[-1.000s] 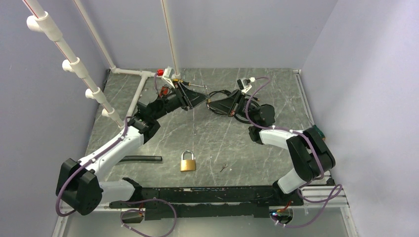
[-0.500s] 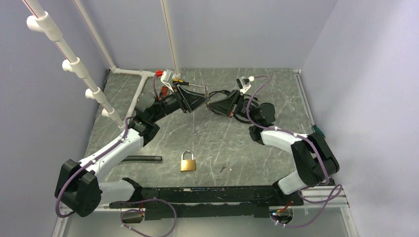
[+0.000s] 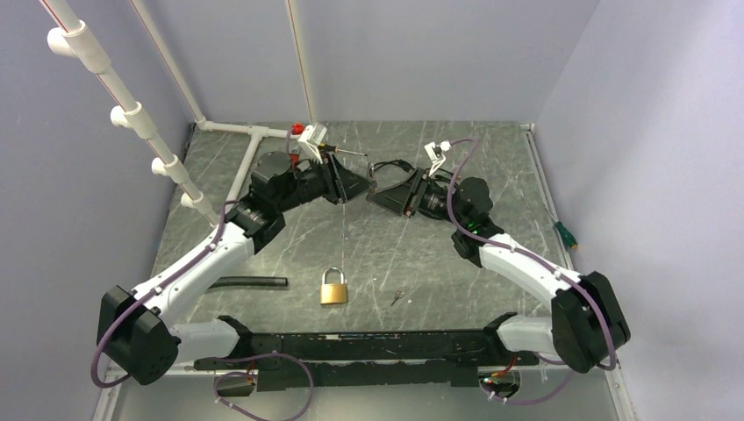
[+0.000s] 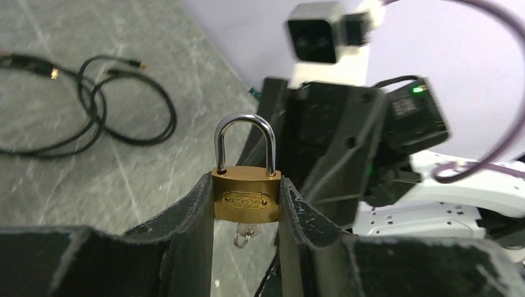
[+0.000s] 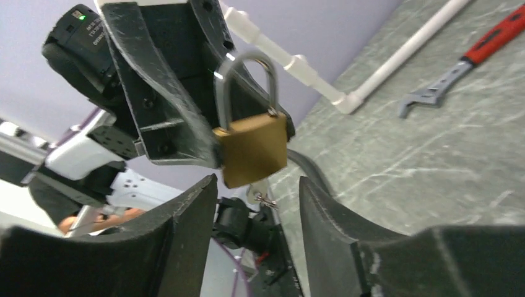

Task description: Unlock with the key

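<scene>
A brass padlock (image 4: pixel 246 199) with a steel shackle is clamped by its sides in my left gripper (image 4: pixel 246 185), which is raised above the back of the table. A small silver key (image 4: pixel 246 234) with a ring sticks out of the lock's underside. In the right wrist view the same padlock (image 5: pixel 254 148) hangs just above my right gripper (image 5: pixel 258 182). That gripper is open, and the key (image 5: pixel 261 197) sits between its fingers without being touched. Both shackle legs sit in the body. From above, the left gripper (image 3: pixel 351 186) and the right gripper (image 3: pixel 379 195) face each other, slightly apart.
A second brass padlock (image 3: pixel 332 287) and a loose key (image 3: pixel 397 298) lie on the table near the front. Black cable loops (image 4: pixel 93 117) and a red-handled wrench (image 5: pixel 464 65) lie at the back. A white pipe frame (image 3: pixel 132 114) stands at the left, and a black bar (image 3: pixel 250 281) lies near the front left.
My right gripper has opened and let go of the key, which stays in the padlock. It has stayed nearly in place. The left gripper still holds the padlock.
</scene>
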Motion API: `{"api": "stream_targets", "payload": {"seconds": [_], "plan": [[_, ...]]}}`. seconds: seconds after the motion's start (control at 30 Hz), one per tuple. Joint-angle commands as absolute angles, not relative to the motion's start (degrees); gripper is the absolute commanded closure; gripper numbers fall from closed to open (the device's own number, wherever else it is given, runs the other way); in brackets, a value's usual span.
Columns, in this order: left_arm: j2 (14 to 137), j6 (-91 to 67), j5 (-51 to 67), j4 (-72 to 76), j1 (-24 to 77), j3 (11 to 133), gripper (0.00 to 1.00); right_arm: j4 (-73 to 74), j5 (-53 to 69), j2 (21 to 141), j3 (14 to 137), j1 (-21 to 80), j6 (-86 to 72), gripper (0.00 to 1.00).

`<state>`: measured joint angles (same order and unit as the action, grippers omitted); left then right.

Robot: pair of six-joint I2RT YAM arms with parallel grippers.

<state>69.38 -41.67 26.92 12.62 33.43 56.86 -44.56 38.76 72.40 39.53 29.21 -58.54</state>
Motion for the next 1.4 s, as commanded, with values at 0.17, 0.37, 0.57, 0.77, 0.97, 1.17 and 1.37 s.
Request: {"api": "stream_targets", "payload": {"seconds": [0.17, 0.37, 0.57, 0.77, 0.97, 1.17, 1.37], "plan": [[70.8, -45.17, 13.96, -5.62, 34.27, 61.99, 1.0, -27.21, 27.08, 64.39, 43.52, 32.47, -39.14, 0.4], [70.79, -49.6, 12.81, -3.91, 34.28, 60.47, 1.0, -21.09, 18.37, 66.03, 46.48, 37.65, -32.88, 0.41], [69.94, -51.45, 11.36, -4.27, 34.27, 59.7, 1.0, -18.09, 9.91, 67.7, 47.89, 42.57, -30.15, 0.45], [69.18, -52.13, 12.32, -3.21, 34.28, 58.78, 1.0, -18.54, 4.52, 69.18, 48.17, 43.75, -29.47, 0.49], [68.75, -53.49, 13.23, -2.21, 34.28, 57.97, 1.0, -21.21, 1.76, 71.41, 48.52, 44.2, -29.95, 0.55], [68.66, -55.38, 14.46, -1.27, 34.27, 57.83, 1.0, -23.52, 0.15, 73.68, 50.13, 44.55, -30.3, 0.66], [70.32, -58.57, 11.5, -10.0, 34.34, 63.71, 0.93, -24.31, 0.18, 75.74, 51.81, 45.38, -31.01, 0.91]]}}
